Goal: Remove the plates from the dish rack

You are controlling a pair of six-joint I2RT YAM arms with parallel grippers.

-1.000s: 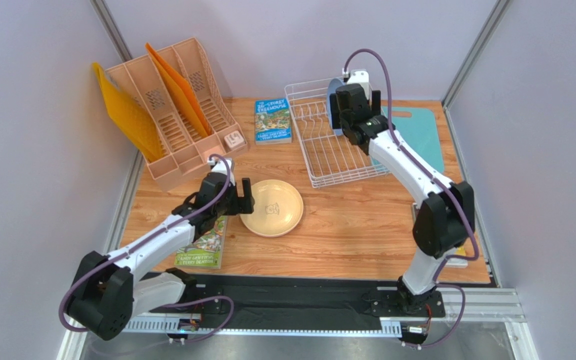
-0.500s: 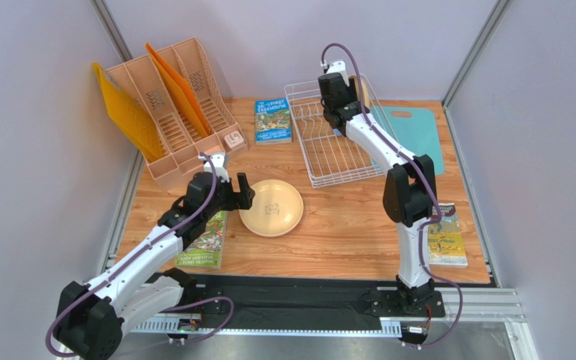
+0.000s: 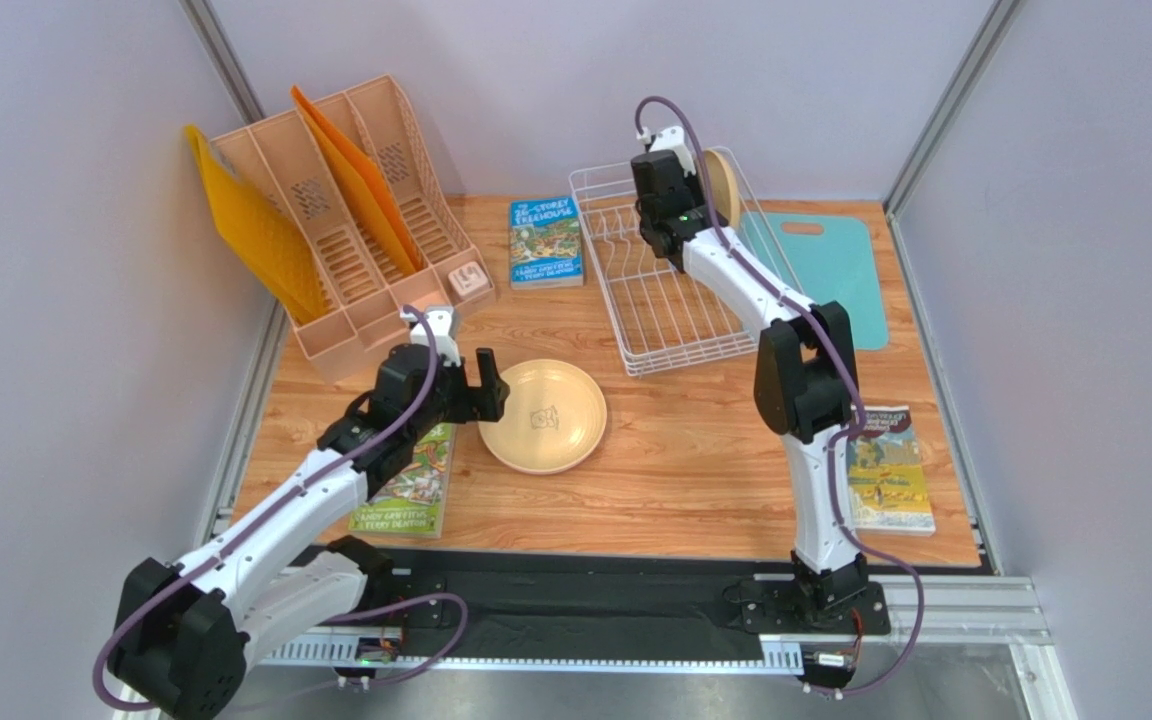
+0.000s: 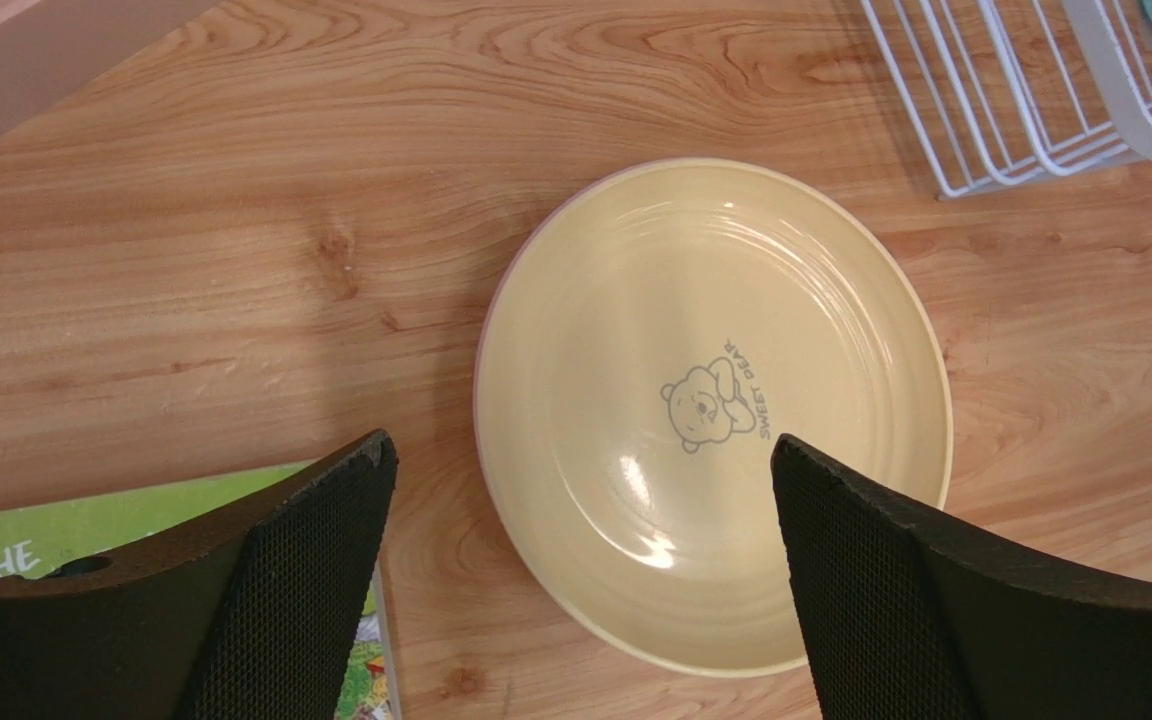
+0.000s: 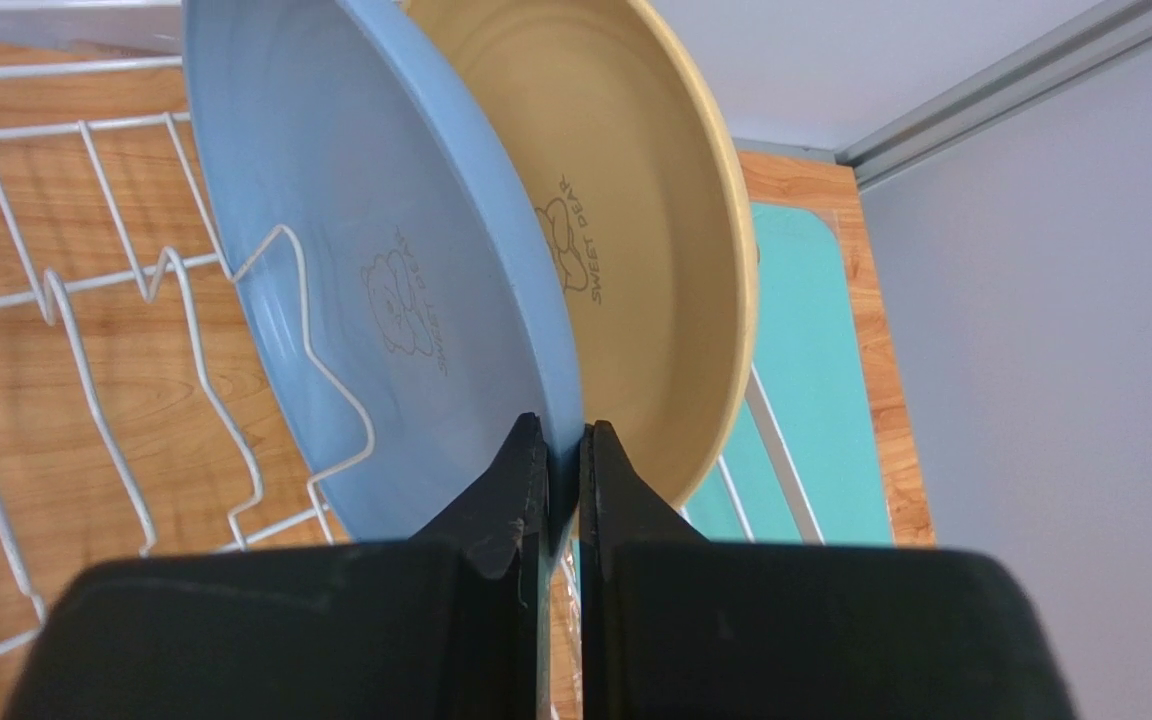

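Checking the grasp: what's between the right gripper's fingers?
The rim of the blue plate, pinched by the right gripper; the tan plate stands just behind. Right wrist view shows it.

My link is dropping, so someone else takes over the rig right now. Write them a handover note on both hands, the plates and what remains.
Left hand: open, poised over the tan plate, which lies flat on the table; not gripping it.
Right hand: shut on the rim of the blue plate, which stands upright in the dish rack.
A second tan plate stands right behind the blue one in the rack.
Done: one tan plate is out. A thin pink edge shows beneath it; I cannot tell whether that is another plate.
Left: lift out the blue plate, then the tan one behind it.
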